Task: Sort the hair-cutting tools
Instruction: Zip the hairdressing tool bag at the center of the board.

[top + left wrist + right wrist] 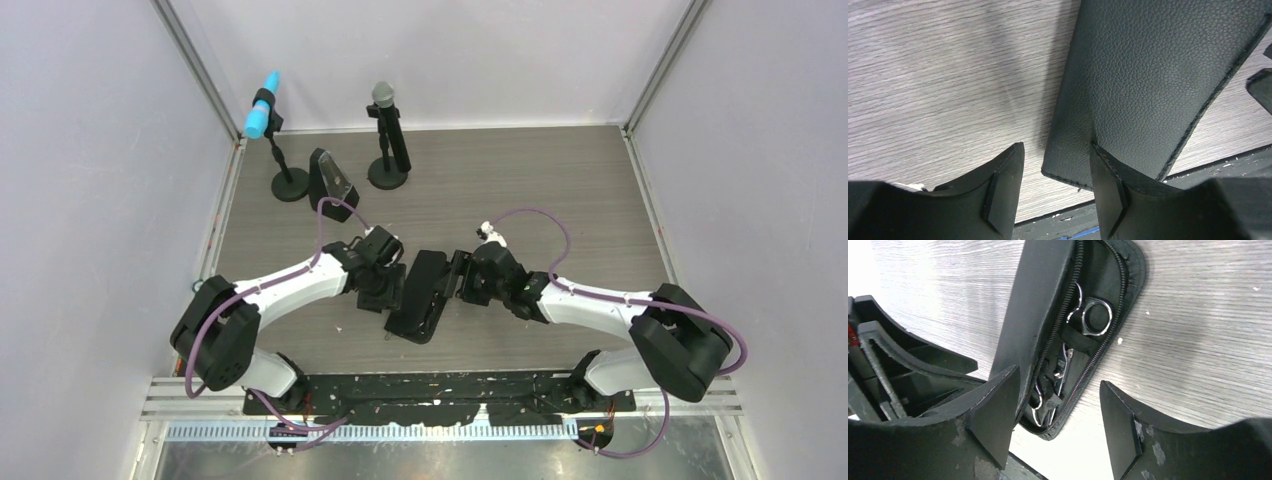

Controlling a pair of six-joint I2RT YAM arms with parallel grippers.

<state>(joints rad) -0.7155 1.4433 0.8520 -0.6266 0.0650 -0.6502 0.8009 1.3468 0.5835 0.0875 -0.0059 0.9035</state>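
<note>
Scissors (1096,315) (2 silver pairs) sit inside the unzipped pouch (420,295), midway along the table's (560,180) near edge. Right gripper (1059,377) gapes wide, empty; left gripper (1055,150) half-parted, empty. With nothing holding it, the flap (1033,305) could drop shut over them.

The pouch (1033,315) is unzipped in the right wrist view, and its raised side leaves much of the inside in view. Of the scissors (1109,317) silver finger rings show; the blades are partly hidden. Other dark things inside cannot be told. In the left wrist view the top edge cuts the pouch off.
</note>
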